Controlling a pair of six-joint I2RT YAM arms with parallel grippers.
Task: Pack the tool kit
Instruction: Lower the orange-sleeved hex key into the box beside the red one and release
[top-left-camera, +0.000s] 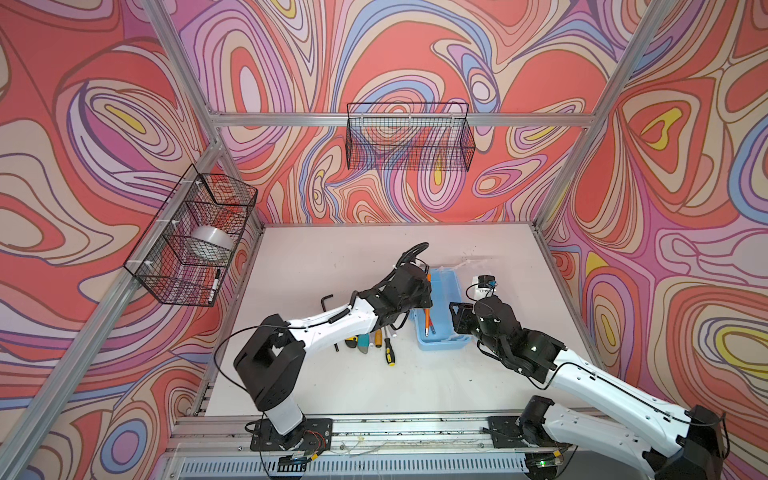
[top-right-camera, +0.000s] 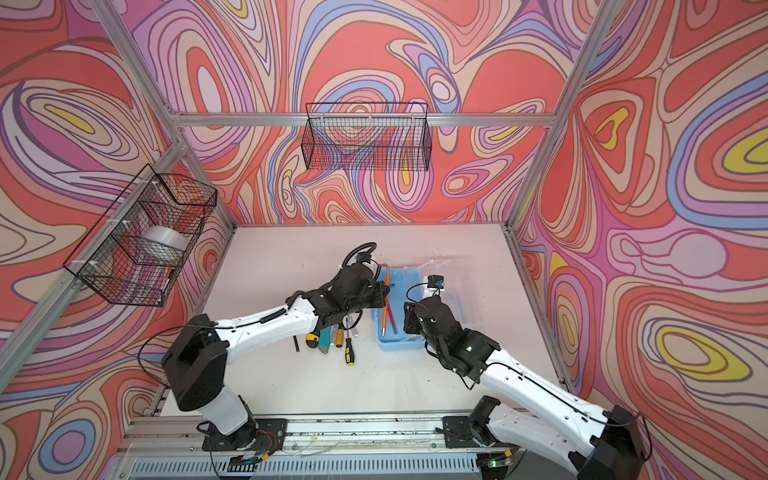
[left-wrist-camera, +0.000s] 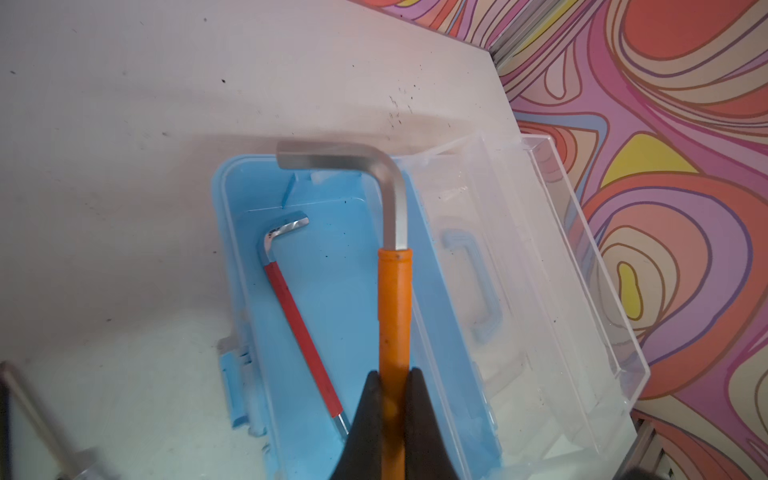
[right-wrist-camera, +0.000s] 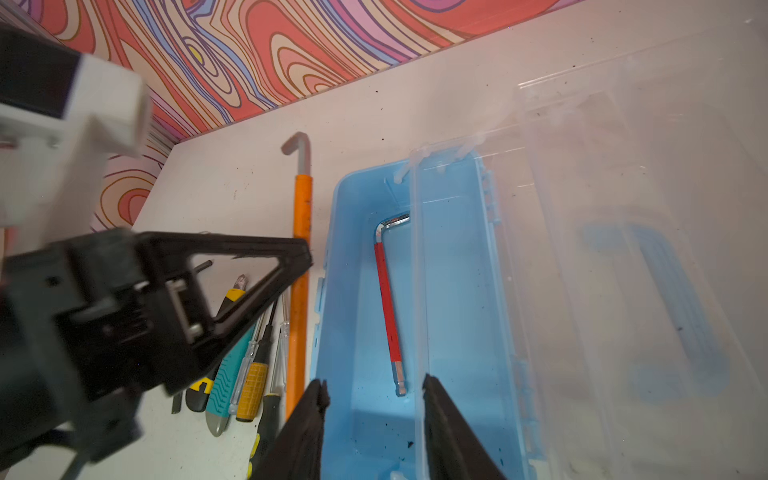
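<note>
Left gripper (left-wrist-camera: 395, 374) clamps orange key (left-wrist-camera: 395, 299) above box (left-wrist-camera: 328, 257), shaft along box's length; right gripper (right-wrist-camera: 374, 382) parted, nearby.

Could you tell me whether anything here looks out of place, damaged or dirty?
Nothing looks damaged or spilled. The only oddity is dark grit speckling the floor of the blue box and the white table around it. The clear lid lies open beside the box, as packing needs.
</note>
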